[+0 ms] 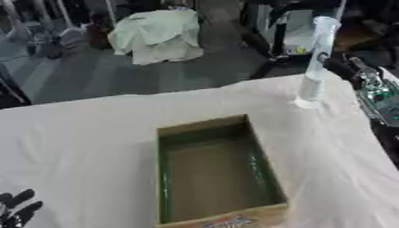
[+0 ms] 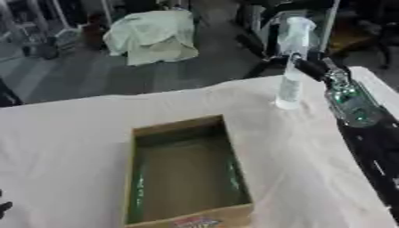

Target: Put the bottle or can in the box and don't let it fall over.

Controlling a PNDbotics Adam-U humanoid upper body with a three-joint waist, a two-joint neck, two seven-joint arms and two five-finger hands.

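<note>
— Standing upright at the table's (image 1: 86,147) far right corner, that tall clear bottle (image 1: 315,67) — do you see it?

— Yes, its base rests on the white cloth, well apart from the box (image 1: 210,171). It leans very slightly, yet it is on its foot.

— And the box?

— Open-topped cardboard, near the front edge, in the middle. Its inside looks greenish and holds nothing that I can make out.

— What is next to the bottle?

— The right arm (image 2: 355,111) comes up along the table's right side to the bottle's middle. The right hand (image 2: 305,63) shows as a dark shape against the bottle about halfway up. Whether its fingers are curled round the bottle, I cannot tell; they are too blurred.

— The left hand (image 1: 17,209)?

— Low in the left corner, black fingers pointing right and slightly up, spread, relaxed, holding nothing.

— Anything behind?

— A pale cloth heap (image 1: 158,34) on the floor beyond the table.
</note>
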